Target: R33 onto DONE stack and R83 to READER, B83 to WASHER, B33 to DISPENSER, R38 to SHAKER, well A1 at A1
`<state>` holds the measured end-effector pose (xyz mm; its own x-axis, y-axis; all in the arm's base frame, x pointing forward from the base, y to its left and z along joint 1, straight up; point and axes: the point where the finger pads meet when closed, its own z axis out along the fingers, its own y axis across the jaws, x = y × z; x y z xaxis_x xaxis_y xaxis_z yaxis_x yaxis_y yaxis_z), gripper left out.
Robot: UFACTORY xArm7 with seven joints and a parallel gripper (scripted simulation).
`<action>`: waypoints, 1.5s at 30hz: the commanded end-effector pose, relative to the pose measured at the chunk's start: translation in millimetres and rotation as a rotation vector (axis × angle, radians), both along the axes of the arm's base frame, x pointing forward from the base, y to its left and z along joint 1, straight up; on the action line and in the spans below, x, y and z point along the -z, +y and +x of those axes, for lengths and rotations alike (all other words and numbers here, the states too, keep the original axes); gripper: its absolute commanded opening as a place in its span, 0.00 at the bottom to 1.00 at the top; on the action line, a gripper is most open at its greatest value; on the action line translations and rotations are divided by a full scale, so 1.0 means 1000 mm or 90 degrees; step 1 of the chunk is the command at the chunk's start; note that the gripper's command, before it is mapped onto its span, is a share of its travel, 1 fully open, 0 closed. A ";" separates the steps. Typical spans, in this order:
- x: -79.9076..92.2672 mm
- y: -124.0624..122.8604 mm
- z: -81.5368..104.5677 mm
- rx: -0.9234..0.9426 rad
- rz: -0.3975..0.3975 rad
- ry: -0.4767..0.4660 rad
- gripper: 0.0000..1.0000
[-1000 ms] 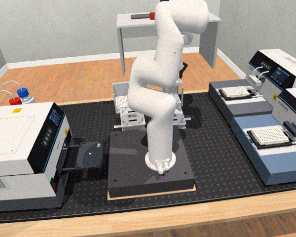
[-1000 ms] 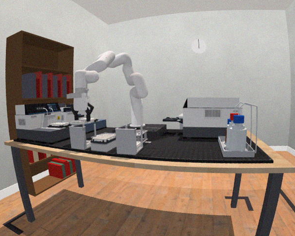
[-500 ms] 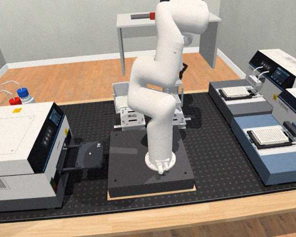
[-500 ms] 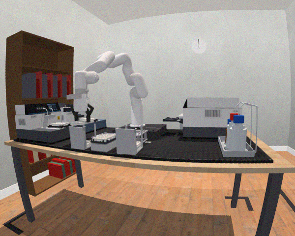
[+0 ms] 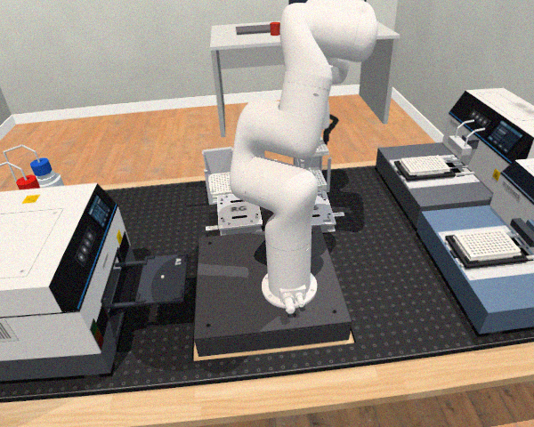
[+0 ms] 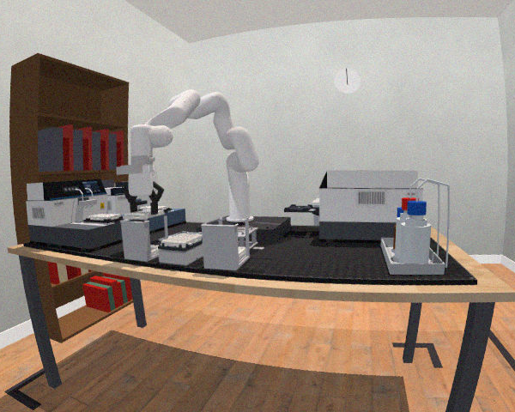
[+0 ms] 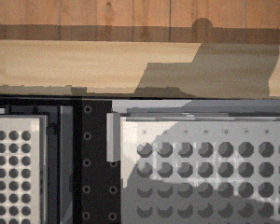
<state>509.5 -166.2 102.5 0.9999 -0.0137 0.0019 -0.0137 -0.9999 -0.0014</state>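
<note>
My gripper point(image 6: 143, 211) is shut on a white plate point(image 5: 321, 148) point(image 6: 137, 216) point(image 7: 128, 140), whose label is out of view. The plate is level, just above the mouth of a grey stack rack point(image 6: 136, 239) point(image 5: 328, 165). Another plate point(image 5: 319, 179) shows lower in that rack. The other rack point(image 6: 220, 245) point(image 5: 217, 158) holds a plate point(image 5: 220, 183); how many lie below is hidden. A plate point(image 6: 180, 239) point(image 7: 14, 187) sits on the station between the racks. White plates sit on the grey instrument point(image 5: 424, 164) and blue instrument point(image 5: 486, 243). The left instrument's dark tray point(image 5: 173, 286) is empty.
The regrip nest RG point(image 5: 238, 221) is empty. Another nest point(image 5: 322, 221) is partly behind the arm. Thin tubes point(image 5: 465, 131) rise beside the grey instrument's plate. Bottles point(image 6: 415, 239) stand at the far end of the deck. Rack walls stand close around the held plate.
</note>
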 end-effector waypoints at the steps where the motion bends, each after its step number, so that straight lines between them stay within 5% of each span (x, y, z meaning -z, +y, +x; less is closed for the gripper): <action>1: 0.001 0.000 0.001 0.000 -0.001 -0.003 0.00; 45: 0.026 0.000 0.002 0.000 -0.001 -0.003 0.00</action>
